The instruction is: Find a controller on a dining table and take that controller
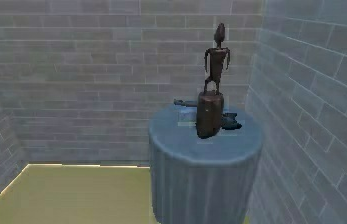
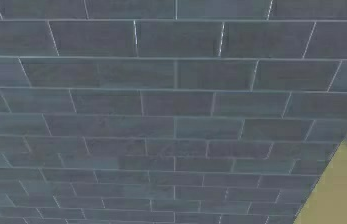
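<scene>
Controller (image 1: pixel 231 121) is my best reading of the dark, flat shape on the round blue-grey worktop (image 1: pixel 196 175), just beside the foot of a tall, thin brown statue (image 1: pixel 214 75), toward the forward view's right. It is too small to be sure of. A second dark bit (image 1: pixel 184 102) pokes out on the statue's other side, and I cannot tell whether it is part of the same thing or something separate.

The worktop sits in a corner of grey brick walls (image 1: pixel 81 70), with yellow-green floor (image 1: pixel 71 195) in front of it. The arm side view faces a brick wall (image 2: pixel 131 100) with a sliver of floor at the lower right. As for the tool, I cannot tell its state.

Judging from this, the search looks about finished and the approach is not yet done. The arm's side faces brick, so the base would need to drive closer and turn to bring that side to the worktop.

What could go wrong:
- The statue is tall on a narrow base and close against the target, so a reach that comes in low or wide could tip it or shove it.
- A flat thing near a rounded rim may slide off if nudged rather than gripped.
- The corner is tight, and turning there risks a scrape against the wall.
- If the dark shape is not the controller, the grasp is wasted.
</scene>
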